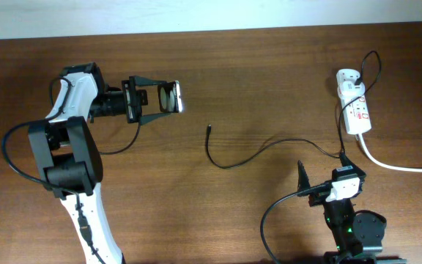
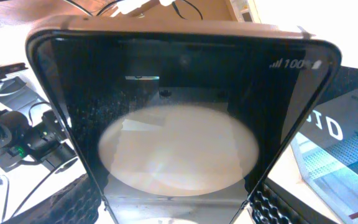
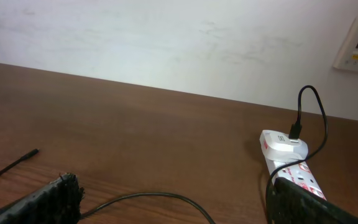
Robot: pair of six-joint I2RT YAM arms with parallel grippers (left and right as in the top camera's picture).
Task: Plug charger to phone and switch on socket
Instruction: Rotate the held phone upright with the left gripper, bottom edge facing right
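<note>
Left gripper (image 1: 168, 97) is clamped on the phone (image 2: 179, 124), which is held up on edge toward the far left corner of the bench, glossy face to the wrist camera. Right gripper (image 3: 173, 186) sits at the near edge, right side, fingers spread wide and gripping nothing. Charger (image 1: 229, 167) lies loose mid-bench, its plug tip (image 1: 209, 129) well apart from the phone. Socket (image 1: 354, 106) lies near the far right corner; switch position cannot be read.

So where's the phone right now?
In the overhead view the phone is on the left side, clamped in the left gripper, with the charger's plug tip lying to its right.
</note>
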